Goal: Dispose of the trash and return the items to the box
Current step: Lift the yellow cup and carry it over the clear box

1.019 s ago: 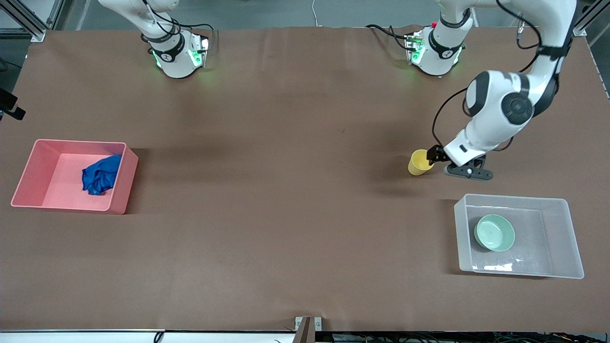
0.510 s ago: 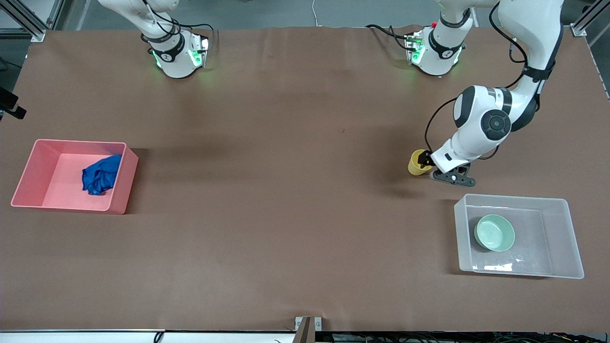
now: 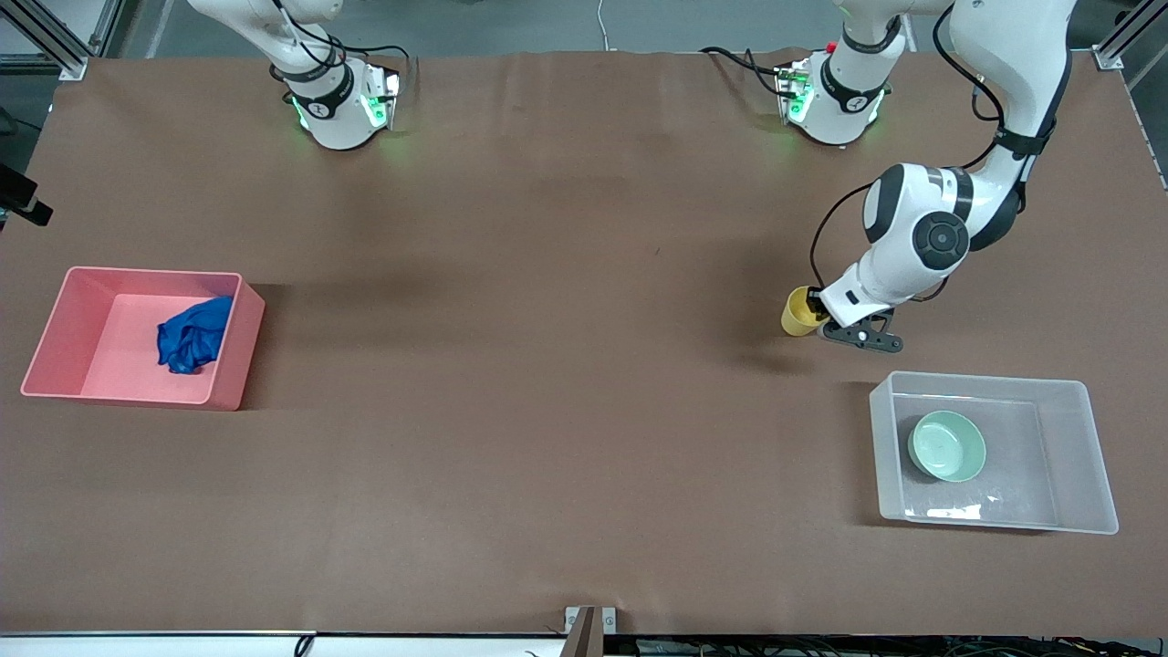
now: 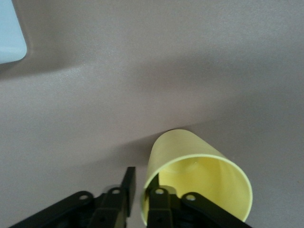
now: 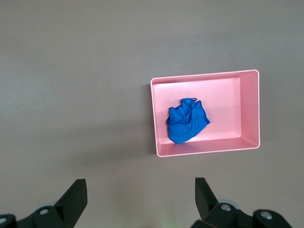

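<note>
- Across the table in the front view, the left gripper is closing on the yellow cup's rim; beside it, the clear box holds the green bowl.
- Left wrist view: one finger inside the cup, one outside.
- Right wrist view: the right gripper waits, fingers spread, above the pink bin holding the blue trash.

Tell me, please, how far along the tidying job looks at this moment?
Done: the blue cloth wad lies in the pink bin, and the green bowl sits in the clear box.
Under way: the left pincer is closing on the yellow cup wall, cup on the table.
Left: carry the cup into the box.
The right pincer waits open above the pink bin.
</note>
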`<state>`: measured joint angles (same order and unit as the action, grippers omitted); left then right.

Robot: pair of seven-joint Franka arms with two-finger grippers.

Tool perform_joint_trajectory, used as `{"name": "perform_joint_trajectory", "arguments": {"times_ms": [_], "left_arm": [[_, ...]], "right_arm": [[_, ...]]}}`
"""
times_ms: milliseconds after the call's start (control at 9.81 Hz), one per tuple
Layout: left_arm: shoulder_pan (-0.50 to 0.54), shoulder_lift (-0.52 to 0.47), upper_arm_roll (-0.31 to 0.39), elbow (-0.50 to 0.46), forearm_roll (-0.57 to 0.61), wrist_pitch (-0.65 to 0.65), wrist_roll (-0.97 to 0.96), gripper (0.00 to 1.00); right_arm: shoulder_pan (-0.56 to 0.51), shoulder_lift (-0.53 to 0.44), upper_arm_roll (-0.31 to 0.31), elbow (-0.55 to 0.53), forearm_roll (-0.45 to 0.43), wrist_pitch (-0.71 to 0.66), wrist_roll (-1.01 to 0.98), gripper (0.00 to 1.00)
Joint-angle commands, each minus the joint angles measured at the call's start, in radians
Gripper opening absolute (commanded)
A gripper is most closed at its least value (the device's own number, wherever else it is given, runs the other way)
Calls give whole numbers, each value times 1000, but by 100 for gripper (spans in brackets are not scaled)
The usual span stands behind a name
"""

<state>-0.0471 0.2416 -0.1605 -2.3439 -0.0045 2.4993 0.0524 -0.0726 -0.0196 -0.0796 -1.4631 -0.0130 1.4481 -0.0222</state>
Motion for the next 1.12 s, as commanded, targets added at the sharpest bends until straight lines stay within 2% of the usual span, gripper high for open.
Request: {"name": "perform_joint_trajectory", "arguments": {"times_ms": [0,204,408,611,815,1019], "left_arm": [[6,5,-21,-18,24,0,-13,0],[6,-33,-21,-11,24,-74,-3,0],[6,-58,-21,58,24,-155,3,0],[10,-53,-10,240,23,-334,15,0],[13,3,15,482,21,-518,15,0],[12,63,88,618,15,-542,17,0]], "right_arm": [[-15,1,8,9,16,-11,7,100],[-16,1,8,7,16,-8,4,100],[-18,1,8,4,18,20,1,100],[-15,1,8,4,18,17,1,100],[-13,1,8,4,18,14,1,100],[-13,1,8,4,18,12,1,100]]}}
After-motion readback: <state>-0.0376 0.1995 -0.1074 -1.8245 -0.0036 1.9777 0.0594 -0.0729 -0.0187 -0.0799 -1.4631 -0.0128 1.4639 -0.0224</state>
